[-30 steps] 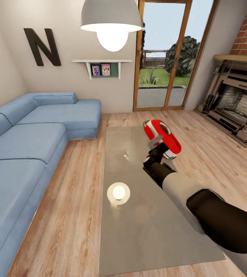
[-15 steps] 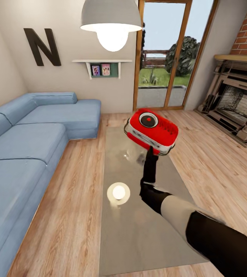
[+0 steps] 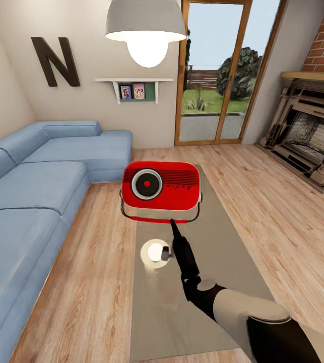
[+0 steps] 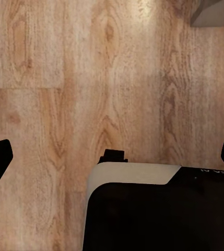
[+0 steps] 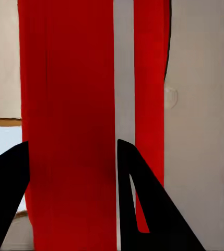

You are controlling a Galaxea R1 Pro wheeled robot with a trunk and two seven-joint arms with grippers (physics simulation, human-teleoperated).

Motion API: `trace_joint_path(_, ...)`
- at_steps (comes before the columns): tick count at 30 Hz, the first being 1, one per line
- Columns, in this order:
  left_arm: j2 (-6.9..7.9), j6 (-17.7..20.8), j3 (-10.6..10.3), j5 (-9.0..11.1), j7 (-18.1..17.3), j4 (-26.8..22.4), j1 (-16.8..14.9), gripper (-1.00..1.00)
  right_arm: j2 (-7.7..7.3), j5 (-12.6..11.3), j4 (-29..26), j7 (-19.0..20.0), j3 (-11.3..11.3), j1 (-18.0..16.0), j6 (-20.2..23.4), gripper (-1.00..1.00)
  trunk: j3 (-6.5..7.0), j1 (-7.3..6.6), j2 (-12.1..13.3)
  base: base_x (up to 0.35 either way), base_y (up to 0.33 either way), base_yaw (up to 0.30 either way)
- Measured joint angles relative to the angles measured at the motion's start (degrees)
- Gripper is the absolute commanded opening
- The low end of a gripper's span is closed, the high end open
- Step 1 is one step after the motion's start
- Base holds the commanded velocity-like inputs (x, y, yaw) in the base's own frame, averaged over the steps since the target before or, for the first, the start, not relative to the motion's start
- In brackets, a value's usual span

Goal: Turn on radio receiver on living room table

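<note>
The red radio receiver hangs in the air above the far part of the low glossy table, its round dial and slotted grille facing the head camera. Its thin wire handle droops under it. My right gripper reaches up from below and is shut on the radio's lower edge. In the right wrist view the red body with its white trim fills the space between the two black fingers. My left gripper is open over the wooden floor, its fingertips far apart.
A blue sectional sofa runs along the left of the table. The brick fireplace stands at the right and the glass doors at the back. A pendant lamp hangs overhead and its reflection shines on the tabletop.
My right arm swung left and drew nearer with the radio. The radio turned from edge-on to face the camera and moved from the table's right side to its left.
</note>
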Motion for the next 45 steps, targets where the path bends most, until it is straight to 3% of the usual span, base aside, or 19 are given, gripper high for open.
trace_joint_path(1, 0.0, 0.0, 0.0, 0.0, 0.0, 0.0, 0.0, 1.0, 0.0, -0.1, 0.6, -1.6, 0.3, 0.2, 0.0, -1.0, 0.0, 0.0, 0.0, 0.0, 0.0, 0.0)
trace_joint_path(9, 0.0, 0.0, 0.0, 0.0, 0.0, 0.0, 0.0, 1.0, -0.01, -0.2, 1.1, -1.7, 1.1, 1.1, 6.7, -1.0, -0.01, 0.0, 0.0, 0.0, 0.0, 0.0)
trace_joint_path(22, 0.03, -0.4, 0.2, 0.3, -0.1, 0.1, 0.0, 1.0, -0.01, -0.1, 1.1, -1.7, 1.2, 1.5, 9.1, -1.0, 0.0, 0.0, 0.0, 0.0, 0.0, 0.0)
trace_joint_path(23, -0.03, -0.4, 0.1, 0.2, -0.1, 0.1, 0.0, -1.0, 0.0, 0.0, 1.1, -1.7, 1.1, 1.5, 9.2, -1.0, 0.0, 0.0, 0.0, 0.0, 0.0, 0.0)
trace_joint_path(27, 0.17, -0.4, 0.0, 0.1, 0.1, -0.7, 0.0, -1.0, -0.01, -0.1, 1.2, -1.7, 1.0, 1.5, 9.4, -1.0, 0.0, 0.0, 0.0, 0.0, 0.0, 0.0)
trace_joint_path(29, 1.35, -0.1, 0.2, 0.5, 2.5, -9.4, 0.0, -1.0, -0.13, -0.1, 1.2, -1.7, 1.1, 1.5, 9.5, -1.0, 0.0, 0.0, 0.0, 0.0, 0.0, 0.0)
trace_joint_path(34, 1.31, 1.0, 2.0, 0.8, 8.9, -21.9, -0.1, -1.0, -1.2, -0.2, 1.2, -1.7, 1.0, 1.5, 10.0, -1.0, 0.0, 0.0, 0.0, 0.0, 0.0, 0.0)
trace_joint_path(36, 1.21, 5.9, 2.2, 0.9, 9.6, -27.9, -0.4, -1.0, -1.5, -0.2, 1.2, -1.7, 0.9, 1.5, 10.3, -1.0, 0.0, 0.0, 0.0, 0.0, 0.0, 0.0)
trace_joint_path(38, 1.17, 14.5, 2.3, 0.9, 9.1, -34.2, -1.2, -1.0, -1.68, -0.1, 1.2, -1.7, 1.2, 1.5, 10.4, -1.0, 0.0, 0.0, 0.0, 0.0, 0.0, 0.0)
trace_joint_path(40, 1.0, 24.4, 2.3, 1.0, 6.1, -41.2, -4.0, -1.0, -1.77, -0.1, 1.2, -1.7, 1.1, 1.5, 10.5, -1.0, 0.01, 0.01, 0.0, 0.0, 0.0, 0.0)
trace_joint_path(43, -2.46, 34.1, 2.2, 1.2, 2.2, -44.6, -9.6, -1.0, -1.82, -0.1, 1.5, -1.7, 1.1, 1.6, 10.5, -1.0, 0.0, 0.01, 0.0, 0.0, 0.0, 0.0)
trace_joint_path(45, -6.88, 43.0, 1.9, 1.3, -0.8, -45.1, -13.4, -1.0, -1.77, -0.1, 1.8, -1.7, 1.2, 1.6, 11.1, -1.0, 0.0, 0.01, 0.0, 0.0, 0.0, 0.0)
